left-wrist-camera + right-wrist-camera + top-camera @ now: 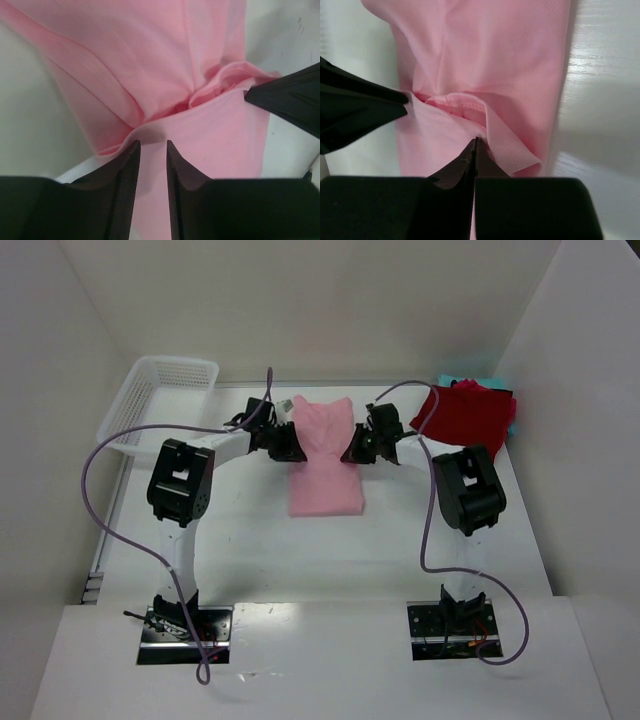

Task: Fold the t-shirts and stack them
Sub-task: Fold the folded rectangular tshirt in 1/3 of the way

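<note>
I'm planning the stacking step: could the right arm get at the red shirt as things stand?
Probably yes, once freed. The red shirt lies uncovered just right of that arm, with no object between them, but its fingers are shut on the pink shirt and must let go first.

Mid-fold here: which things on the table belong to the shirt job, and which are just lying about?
Belongs to the job: pink t-shirt; dark red folded shirt; teal shirt showing at the red one's edge.
Just lying about: white mesh basket at the far left corner.
</note>
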